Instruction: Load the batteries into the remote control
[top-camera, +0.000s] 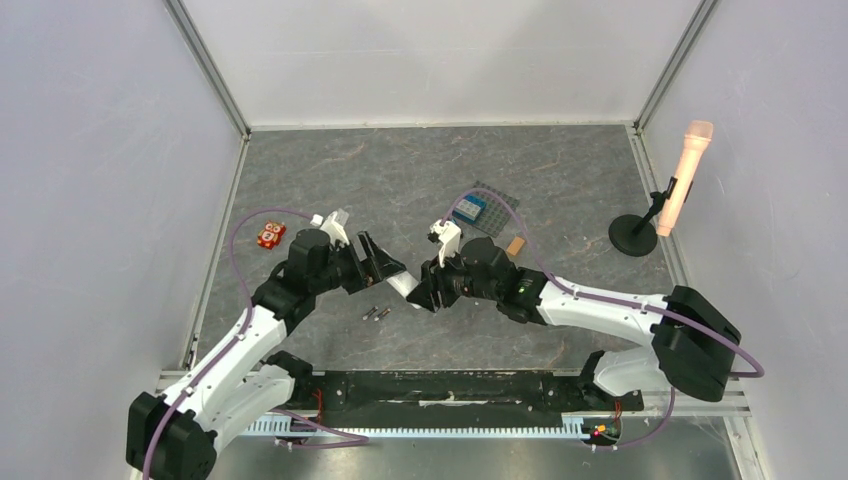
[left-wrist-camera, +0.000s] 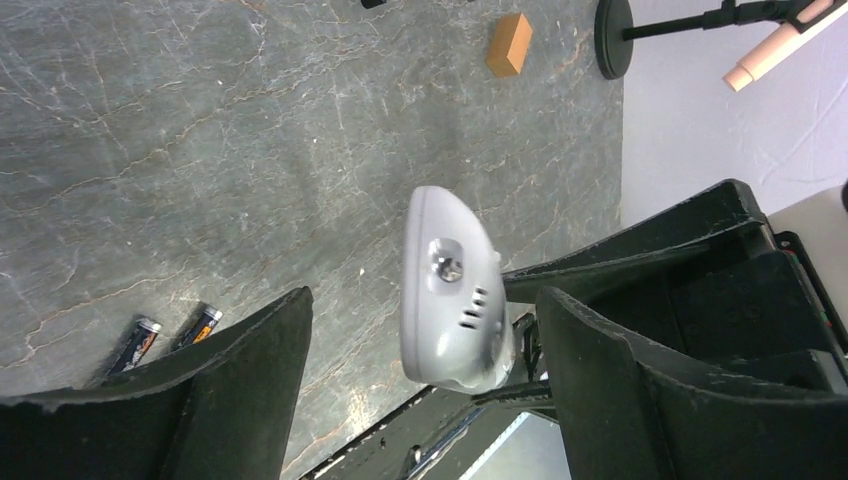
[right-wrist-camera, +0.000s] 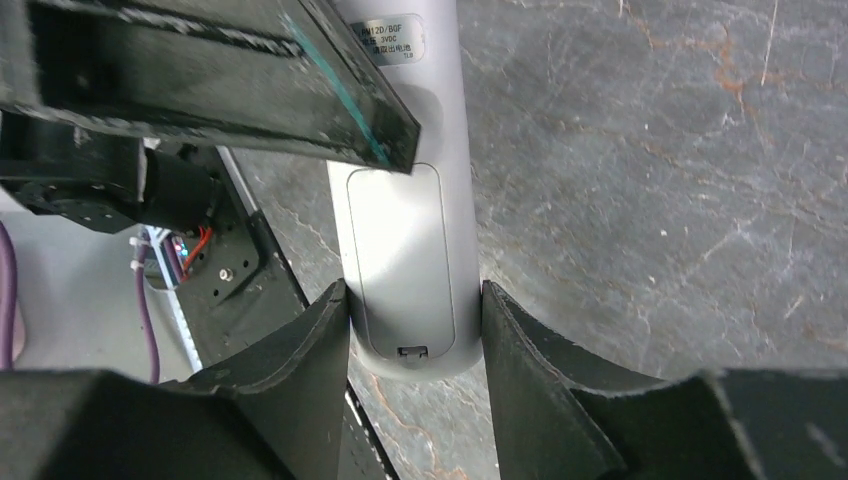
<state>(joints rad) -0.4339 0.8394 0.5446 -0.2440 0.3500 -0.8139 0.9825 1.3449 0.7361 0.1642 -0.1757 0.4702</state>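
The white remote control (top-camera: 404, 285) is held off the table between my two grippers. My right gripper (top-camera: 425, 292) is shut on its sides near one rounded end; the right wrist view shows the remote's (right-wrist-camera: 410, 250) plain back with the battery cover closed and my gripper (right-wrist-camera: 415, 330) on it. My left gripper (top-camera: 385, 265) is open, its jaws standing either side of the remote's other end (left-wrist-camera: 450, 290) without touching it; the gripper (left-wrist-camera: 425, 345) shows wide apart. Two batteries (top-camera: 376, 314) lie side by side on the table below, and also show in the left wrist view (left-wrist-camera: 170, 335).
A small orange-brown block (top-camera: 515, 245) and a blue box on a gridded mat (top-camera: 470, 208) lie behind the right arm. A red-orange object (top-camera: 270, 235) lies at the left. A pink microphone on a black stand (top-camera: 680, 185) stands at the right wall.
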